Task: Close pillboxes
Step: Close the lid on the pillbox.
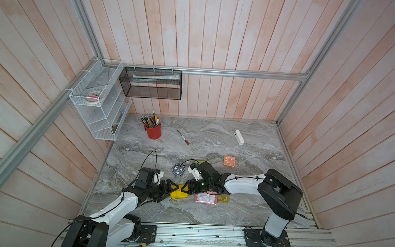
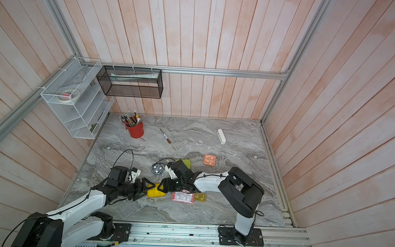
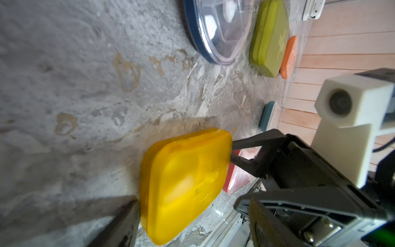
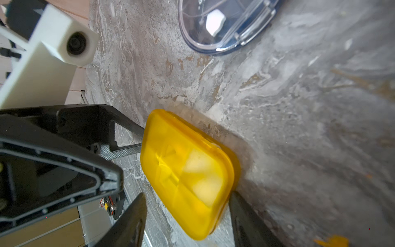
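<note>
The yellow pillbox (image 1: 180,194) (image 3: 186,181) (image 4: 188,177) lies flat near the front with its lid down. My left gripper (image 1: 173,192) (image 3: 192,224) straddles one end, jaws open, with a gap on one side. My right gripper (image 1: 186,188) (image 4: 186,222) straddles the opposite end, open; one finger (image 4: 245,220) rests against the box's edge and the other stands apart. Around it lie the dark round pillbox (image 1: 178,169), the lime-green one (image 1: 204,162), the orange square (image 1: 229,160), the pink one (image 1: 206,198) and the small amber one (image 1: 224,198). A blue-grey pillbox (image 3: 268,115) shows only in the left wrist view.
A red cup of pens (image 1: 153,130), a small knife (image 1: 183,137) and a white bar-shaped object (image 1: 239,137) lie at the back. A white wire shelf (image 1: 99,104) and a black mesh basket (image 1: 150,83) hang at the back left corner.
</note>
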Motion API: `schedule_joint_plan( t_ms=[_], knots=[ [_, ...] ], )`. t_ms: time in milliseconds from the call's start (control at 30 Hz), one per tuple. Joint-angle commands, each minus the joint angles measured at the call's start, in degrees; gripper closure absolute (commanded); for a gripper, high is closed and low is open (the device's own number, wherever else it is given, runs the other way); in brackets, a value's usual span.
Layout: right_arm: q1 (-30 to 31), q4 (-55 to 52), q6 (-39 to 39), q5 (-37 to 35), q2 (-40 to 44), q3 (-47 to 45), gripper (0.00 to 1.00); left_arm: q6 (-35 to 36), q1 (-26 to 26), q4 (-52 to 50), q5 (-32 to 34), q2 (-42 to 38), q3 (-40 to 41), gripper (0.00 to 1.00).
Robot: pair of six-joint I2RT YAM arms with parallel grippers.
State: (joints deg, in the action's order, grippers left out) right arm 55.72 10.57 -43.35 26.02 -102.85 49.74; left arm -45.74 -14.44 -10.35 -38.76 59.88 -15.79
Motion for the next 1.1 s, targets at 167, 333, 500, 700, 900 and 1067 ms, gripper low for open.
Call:
schedule_joint_plan(
  t_ms=[167, 333, 500, 700, 900, 1067],
  knots=[
    [0.2, -4.1, 0.6, -1.3, -0.4, -2.5, 0.39, 0.5, -0.5, -2.0, 2.4, 1.9, 0.7, 0.19],
    [0.2, -9.9, 2.4, -5.3, 0.7, -1.2, 0.39, 0.6, -0.5, -2.9, 3.8, 1.1, 0.6, 0.19],
    [0.2, -15.0, 4.4, -7.6, 0.6, 1.8, 0.40, 0.8, -0.5, -3.4, 4.7, 1.3, 0.5, 0.20],
    [0.2, -15.5, 5.5, -6.4, 0.2, 3.7, 0.40, 0.9, -0.6, -3.5, 4.8, 1.3, 0.4, 0.21],
    [0.2, -12.2, 4.5, -3.3, -1.6, 4.1, 0.40, 1.1, -0.6, -3.6, 5.1, 1.3, 0.4, 0.23],
    [0.1, -12.1, 4.3, -3.2, -2.5, 4.8, 0.40, 1.2, -0.7, -3.5, 5.4, 1.4, 0.5, 0.25]
  ],
)
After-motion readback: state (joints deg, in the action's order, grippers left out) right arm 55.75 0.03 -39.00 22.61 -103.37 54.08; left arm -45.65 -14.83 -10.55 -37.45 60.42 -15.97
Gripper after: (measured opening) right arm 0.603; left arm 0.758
